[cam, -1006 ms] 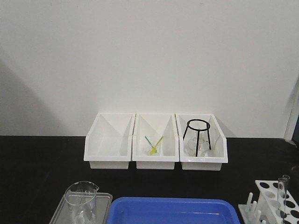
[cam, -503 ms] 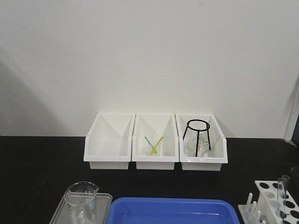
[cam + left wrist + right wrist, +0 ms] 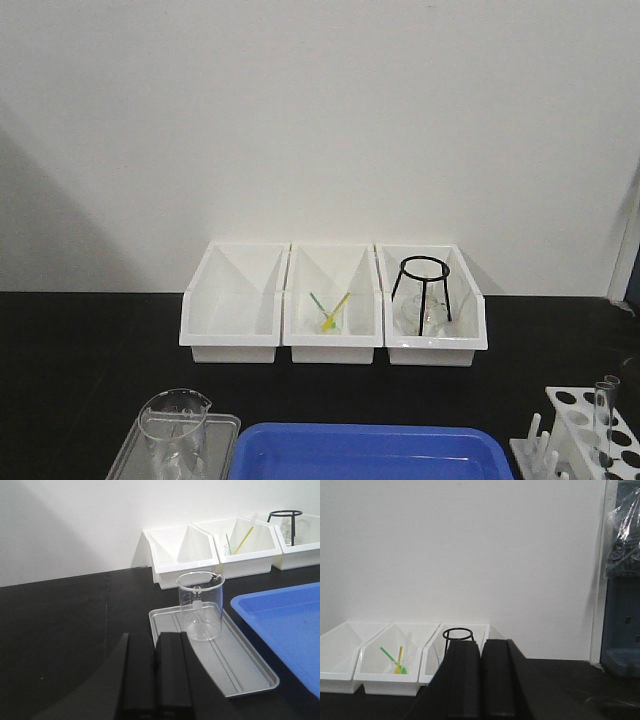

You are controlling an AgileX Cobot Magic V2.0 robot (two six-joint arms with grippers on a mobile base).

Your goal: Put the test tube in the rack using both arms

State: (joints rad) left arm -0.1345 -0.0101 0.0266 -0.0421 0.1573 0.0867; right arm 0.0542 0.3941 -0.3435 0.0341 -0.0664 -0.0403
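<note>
A: Test tube (image 3: 604, 420) where?
B: Upright in the rack (image 3: 590, 435), front-right worktop corner, nearest my right gripper (image 3: 480, 680). Both mine, left gripper (image 3: 155, 675) too, closed and empty.

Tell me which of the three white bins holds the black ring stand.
The right-hand bin, at the end of the row toward the rack. The black ring stand stands in it; the middle bin holds green and yellow sticks, and the left bin looks empty.
</note>
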